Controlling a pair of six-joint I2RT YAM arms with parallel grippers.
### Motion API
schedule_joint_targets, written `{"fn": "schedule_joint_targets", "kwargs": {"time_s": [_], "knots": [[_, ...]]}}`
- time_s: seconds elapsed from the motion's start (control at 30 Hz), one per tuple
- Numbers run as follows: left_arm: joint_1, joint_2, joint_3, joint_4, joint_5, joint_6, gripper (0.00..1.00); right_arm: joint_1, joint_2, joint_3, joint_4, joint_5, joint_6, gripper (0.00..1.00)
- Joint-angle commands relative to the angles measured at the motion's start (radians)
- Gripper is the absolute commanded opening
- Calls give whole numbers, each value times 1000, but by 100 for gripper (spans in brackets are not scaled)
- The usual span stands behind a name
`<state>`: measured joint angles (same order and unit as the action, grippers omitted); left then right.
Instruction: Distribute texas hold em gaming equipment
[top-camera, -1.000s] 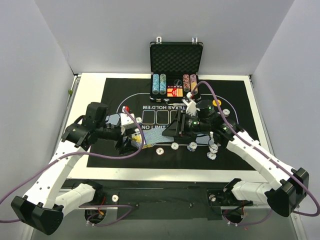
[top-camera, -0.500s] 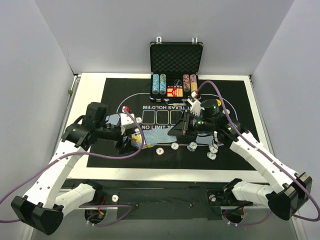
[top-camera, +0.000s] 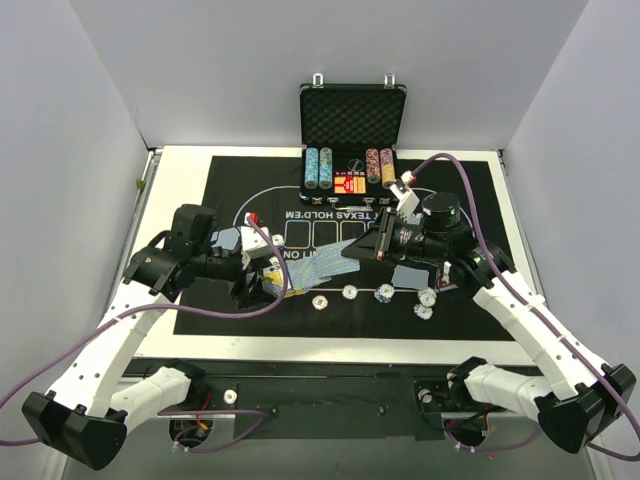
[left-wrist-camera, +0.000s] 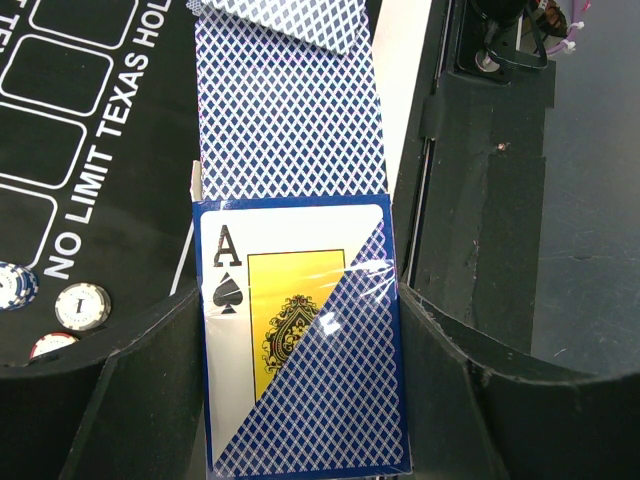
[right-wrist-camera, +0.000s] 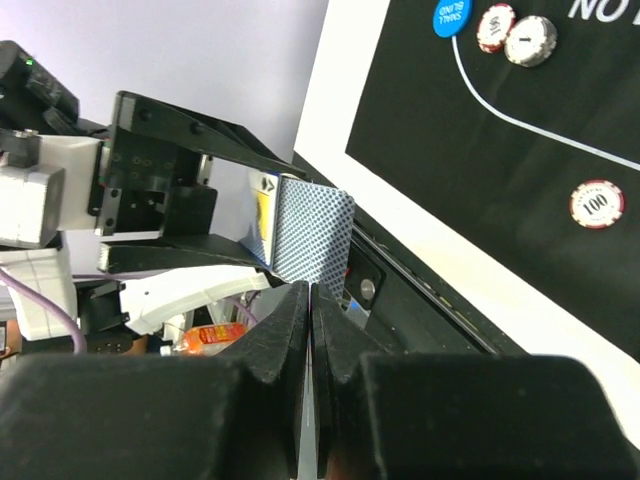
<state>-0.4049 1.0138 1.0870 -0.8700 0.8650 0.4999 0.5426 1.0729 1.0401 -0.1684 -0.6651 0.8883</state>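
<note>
Playing cards in a wrapped pack (left-wrist-camera: 300, 380) sat gripped across its width by the left gripper (top-camera: 255, 278) above the near-left part of the black mat (top-camera: 225, 190), long axis pointing toward the right arm, one blue-backed card (left-wrist-camera: 290, 130) sticking out of its far end. The right gripper (right-wrist-camera: 311, 300) was closed flat on another blue card (top-camera: 345, 252) just beyond it, with a row of poker chips (top-camera: 350, 292) nearer the desk (top-camera: 180, 165) edge and a loose card (top-camera: 408, 275) beside the right arm. Bare mat ran back to the open case (top-camera: 352, 110) at the far edge, holding rows of chips (top-camera: 318, 168) and a red-and-yellow box (top-camera: 352, 184).
</note>
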Motion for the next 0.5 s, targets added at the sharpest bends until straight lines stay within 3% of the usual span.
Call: {"fn": "schedule_joint_targets", "kwargs": {"time_s": [0.0,0.07,0.2,0.3,0.47], "knots": [[-2,-21,36,54,45,-11,1,-16,-11,70,69,-50,29,0],[-2,-24,34,51,43,-11,1,-46,-13,95,57,-41,6,0],[-2,-30,30,43,43,-9,0,-121,30,198,-146,100,-158,0],[-2,-34,31,36,40,-4,0,-118,90,244,-288,307,-305,0],[-2,-43,31,25,37,-3,0,-58,303,308,-371,638,-466,0]]}}
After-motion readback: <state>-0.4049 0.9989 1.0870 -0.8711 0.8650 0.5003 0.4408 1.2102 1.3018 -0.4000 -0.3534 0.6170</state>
